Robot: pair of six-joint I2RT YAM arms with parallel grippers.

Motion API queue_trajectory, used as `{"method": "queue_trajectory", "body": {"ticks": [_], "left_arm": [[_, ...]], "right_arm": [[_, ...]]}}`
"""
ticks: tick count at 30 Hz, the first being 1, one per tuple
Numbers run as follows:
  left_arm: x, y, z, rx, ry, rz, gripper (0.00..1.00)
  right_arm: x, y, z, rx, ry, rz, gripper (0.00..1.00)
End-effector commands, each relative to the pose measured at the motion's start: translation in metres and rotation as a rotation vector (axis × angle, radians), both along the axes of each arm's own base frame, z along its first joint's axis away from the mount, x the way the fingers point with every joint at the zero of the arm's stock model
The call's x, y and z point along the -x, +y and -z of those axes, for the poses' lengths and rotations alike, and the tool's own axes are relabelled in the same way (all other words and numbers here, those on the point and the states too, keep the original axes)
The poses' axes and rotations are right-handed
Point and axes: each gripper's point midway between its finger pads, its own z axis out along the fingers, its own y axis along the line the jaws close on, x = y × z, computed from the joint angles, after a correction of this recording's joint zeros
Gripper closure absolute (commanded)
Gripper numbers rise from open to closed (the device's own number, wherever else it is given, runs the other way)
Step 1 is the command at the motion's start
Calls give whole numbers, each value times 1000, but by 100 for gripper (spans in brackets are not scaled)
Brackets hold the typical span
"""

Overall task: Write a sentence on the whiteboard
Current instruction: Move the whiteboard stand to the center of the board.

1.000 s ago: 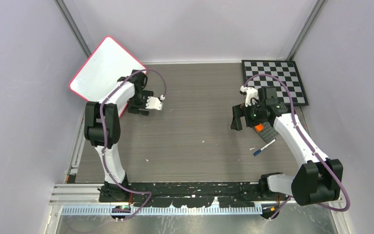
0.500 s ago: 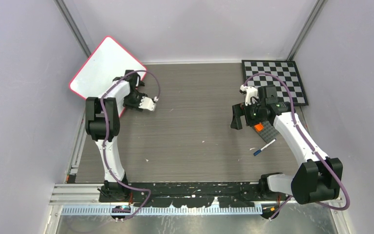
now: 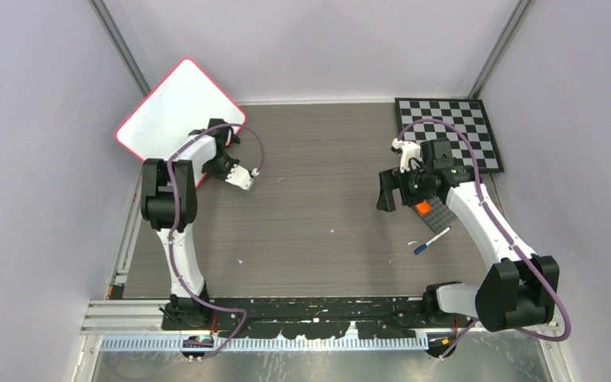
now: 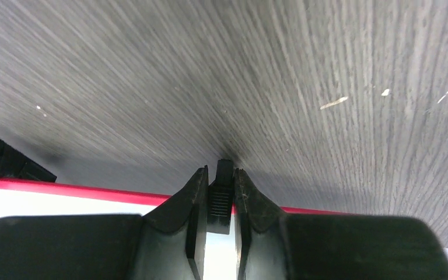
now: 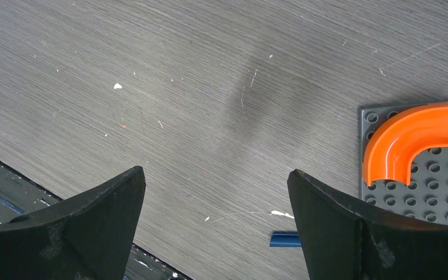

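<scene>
the whiteboard [image 3: 171,107] is at the far left corner of the wooden table [image 3: 318,215], and a part of it goes past the table edge toward the wall. i cannot tell if it lies flat or leans. its white face shows blank from above. the left gripper [image 4: 220,175] is at the red rim of the board, with its fingers narrow and pressed on a small black clip [image 4: 221,195] from both sides. the right gripper [image 5: 216,174] hangs over bare table with its jaws wide apart and nothing between them. just beside it lies a gray studded plate [image 5: 443,201] with an orange curved piece [image 5: 405,143] on it. a blue marker [image 3: 431,241] lies near the plate, and a checkerboard [image 3: 449,131] is at the far right corner.
</scene>
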Motion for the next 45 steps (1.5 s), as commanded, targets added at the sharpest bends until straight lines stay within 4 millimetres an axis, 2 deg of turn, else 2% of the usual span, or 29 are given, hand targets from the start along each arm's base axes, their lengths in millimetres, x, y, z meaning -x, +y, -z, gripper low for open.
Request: {"method": "queue_trajectory", "body": {"ticks": [1, 8, 15, 20, 30, 33, 39, 42, 45], "left_arm": [[6, -32, -23, 11, -31, 111, 94], [42, -76, -28, 1, -5, 208, 97], [93, -135, -33, -12, 29, 308, 99], [138, -177, -33, -38, 70, 358, 99], [212, -234, -29, -151, 84, 385, 99], [236, -246, -28, -155, 96, 391, 98], [280, -258, -15, -190, 124, 412, 96], [292, -259, -8, -196, 129, 433, 96], [294, -258, -1, -214, 118, 450, 95]], "right_arm": [[-7, 3, -18, -14, -49, -21, 4], [-7, 2, -29, -12, -82, -10, 4], [-9, -8, -42, 12, -128, 55, 2], [-8, -16, -53, 3, -164, 99, 0], [9, -37, -72, 1, -163, 148, 0], [14, -47, -79, 16, -165, 160, 0], [32, -53, -78, 44, -122, 140, 1], [41, -56, -74, 69, -102, 125, 0], [50, -59, -71, 97, -82, 104, 1]]}}
